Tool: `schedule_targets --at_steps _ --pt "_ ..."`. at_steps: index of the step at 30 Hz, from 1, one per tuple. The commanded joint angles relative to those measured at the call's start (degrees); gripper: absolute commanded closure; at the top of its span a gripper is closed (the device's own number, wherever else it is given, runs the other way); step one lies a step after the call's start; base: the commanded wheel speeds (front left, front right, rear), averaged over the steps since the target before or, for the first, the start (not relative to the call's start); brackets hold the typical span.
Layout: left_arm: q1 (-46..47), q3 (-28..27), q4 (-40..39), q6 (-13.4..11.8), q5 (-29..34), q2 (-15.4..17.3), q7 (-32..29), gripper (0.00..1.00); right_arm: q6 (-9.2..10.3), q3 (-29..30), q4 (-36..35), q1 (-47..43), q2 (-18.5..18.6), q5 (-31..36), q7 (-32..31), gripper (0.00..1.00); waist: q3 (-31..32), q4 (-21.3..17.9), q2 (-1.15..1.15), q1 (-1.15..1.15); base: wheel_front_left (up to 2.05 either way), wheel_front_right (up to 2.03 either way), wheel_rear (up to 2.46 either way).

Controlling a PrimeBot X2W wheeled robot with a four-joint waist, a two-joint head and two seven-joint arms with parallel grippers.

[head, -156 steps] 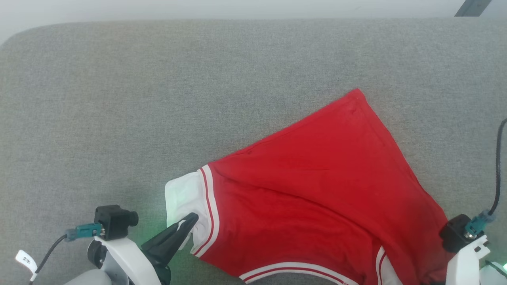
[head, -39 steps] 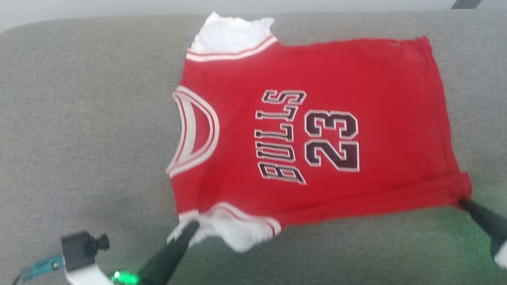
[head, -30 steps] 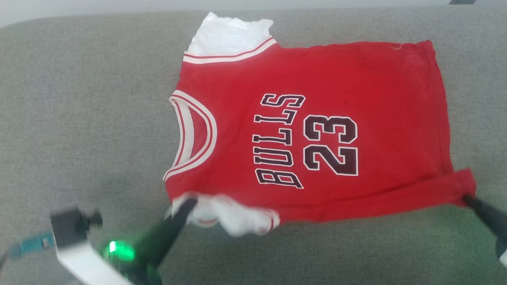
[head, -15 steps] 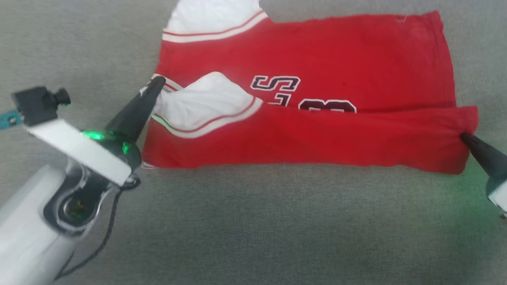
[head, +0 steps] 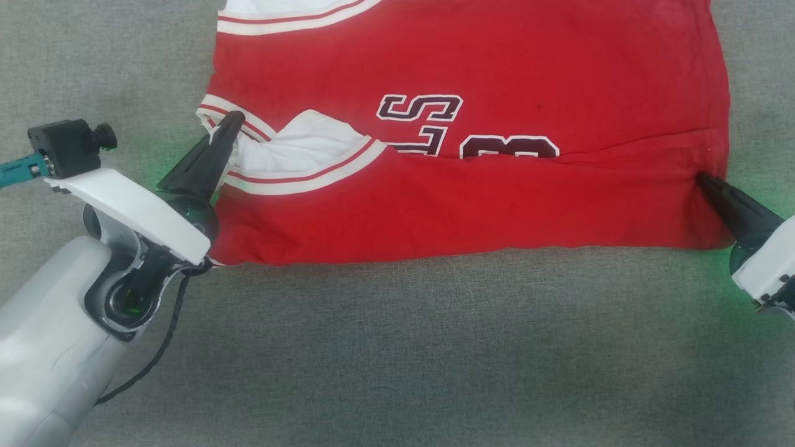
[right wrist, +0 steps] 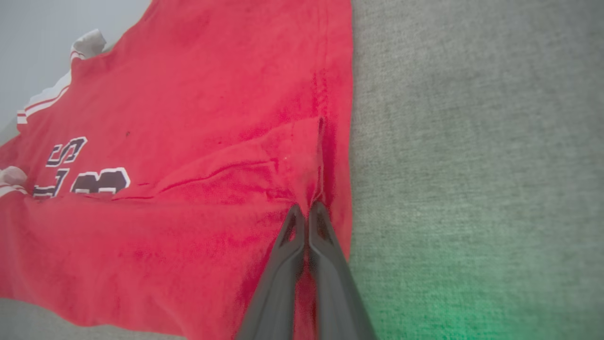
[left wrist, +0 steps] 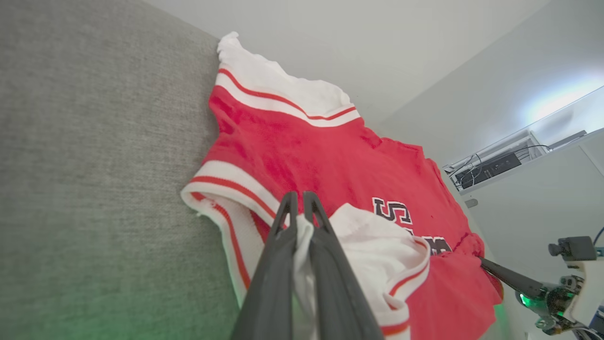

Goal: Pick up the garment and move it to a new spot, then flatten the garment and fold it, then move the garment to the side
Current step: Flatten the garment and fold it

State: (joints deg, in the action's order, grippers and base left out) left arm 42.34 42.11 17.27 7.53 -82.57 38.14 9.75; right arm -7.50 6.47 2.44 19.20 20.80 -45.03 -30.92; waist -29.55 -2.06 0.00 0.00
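The red garment (head: 497, 68) lies on the grey cushion, its near long edge folded up over the black lettering. My left gripper (head: 233, 118) is shut on the white sleeve end (head: 298, 146) beside the striped collar; in the left wrist view that gripper (left wrist: 298, 198) pinches white cloth (left wrist: 373, 241) between its fingers. My right gripper (head: 702, 178) is shut on the red hem corner at the garment's right edge; in the right wrist view the gripper (right wrist: 306, 208) clamps red fabric (right wrist: 188, 141). The far sleeve runs past the head view's top edge.
The grey fabric surface (head: 435, 354) stretches wide below and beside the garment. In the left wrist view a pale wall and a white shelf with a dark box (left wrist: 490, 167) stand beyond the surface's far edge.
Both grippers have carried the garment's near edge away from me, folding it over the lettering. The camera has tipped down and closer; the surface's far edge has left the picture.
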Motion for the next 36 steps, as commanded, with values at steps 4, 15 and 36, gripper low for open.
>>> schedule_targets --at_steps 4,15,36 --pt "1.5 2.7 2.2 -0.1 1.4 0.8 1.0 0.38 0.02 -1.7 1.2 -0.3 1.4 1.1 2.5 0.73 1.4 0.3 0.00 0.00 0.00 0.00 0.00" --pt "9.2 12.9 2.8 -0.1 9.5 8.1 -6.6 0.00 0.01 -2.3 -1.8 -3.8 5.9 5.9 8.9 0.00 9.2 1.7 0.00 0.00 0.00 0.00 0.00" --pt "8.5 21.2 -3.7 -3.8 -2.1 13.6 -39.5 0.00 0.01 -2.2 -7.5 -4.9 4.1 6.8 8.0 0.00 5.9 -2.5 0.00 0.00 0.00 0.00 0.00"
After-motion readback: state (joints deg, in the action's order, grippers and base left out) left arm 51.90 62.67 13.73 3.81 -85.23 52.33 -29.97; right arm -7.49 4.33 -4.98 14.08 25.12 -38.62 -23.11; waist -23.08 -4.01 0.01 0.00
